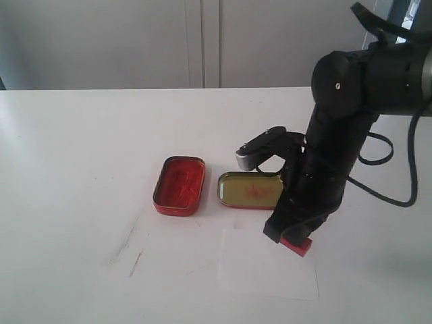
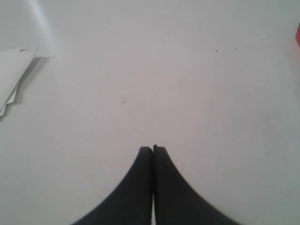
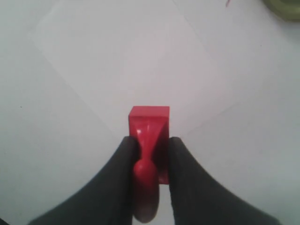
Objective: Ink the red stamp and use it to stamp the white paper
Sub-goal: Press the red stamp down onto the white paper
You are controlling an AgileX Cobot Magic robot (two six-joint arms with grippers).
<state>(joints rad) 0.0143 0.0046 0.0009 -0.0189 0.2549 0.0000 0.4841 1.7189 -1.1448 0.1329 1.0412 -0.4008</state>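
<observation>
The plain white table, smeared with red streaks toward its front edge, stands before a pale panelled wall. The right fingers clamp the small red plastic block stamp over the thin white paper sheet by the front edge. The left fingers are pressed together.

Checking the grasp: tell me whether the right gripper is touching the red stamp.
Touching. The right wrist view shows the black fingers of the right gripper pressed against both sides of the narrow handle of the red stamp, with no gap.
</observation>
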